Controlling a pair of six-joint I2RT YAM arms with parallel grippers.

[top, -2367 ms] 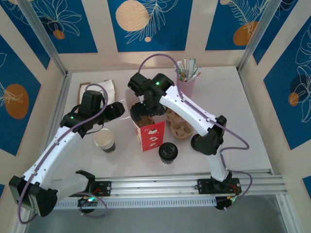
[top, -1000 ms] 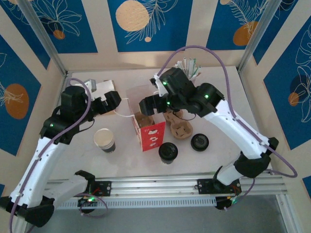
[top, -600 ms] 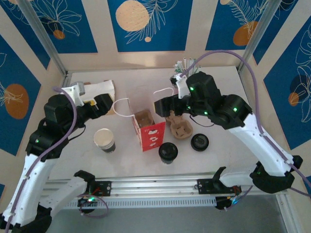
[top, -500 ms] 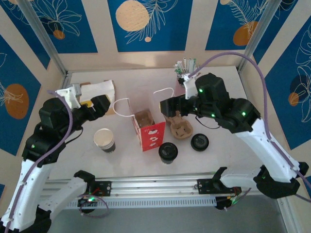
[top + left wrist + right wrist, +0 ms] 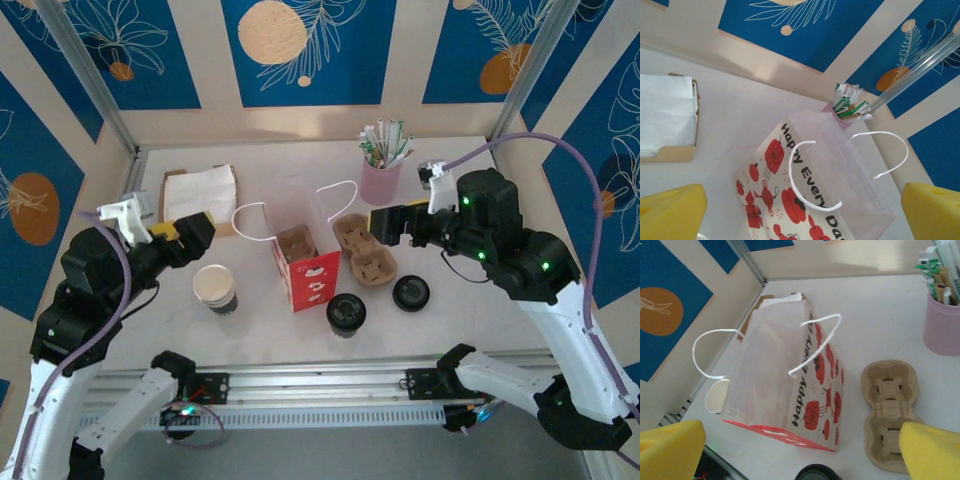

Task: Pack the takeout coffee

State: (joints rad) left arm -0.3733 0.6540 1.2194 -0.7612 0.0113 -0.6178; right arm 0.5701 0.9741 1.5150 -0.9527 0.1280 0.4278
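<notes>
While left wrist frames the bag (image 5: 790, 200), overhead shows takeout coffee (image 5: 346, 313).

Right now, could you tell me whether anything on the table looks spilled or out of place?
Nothing is spilled or tipped. One oddity: the cup left of the bag has no lid, while a black lid lies loose on the bag's right.

In the left wrist view the bag (image 5: 805, 200) runs off the bottom edge and hides most of the pink cup (image 5: 832, 107). The napkin holder (image 5: 665, 125) is cut at the left. In the right wrist view the bottom edge cuts the lidded coffee cup (image 5: 815, 473), and the open cup (image 5: 715, 396) sits half behind the bag.
</notes>
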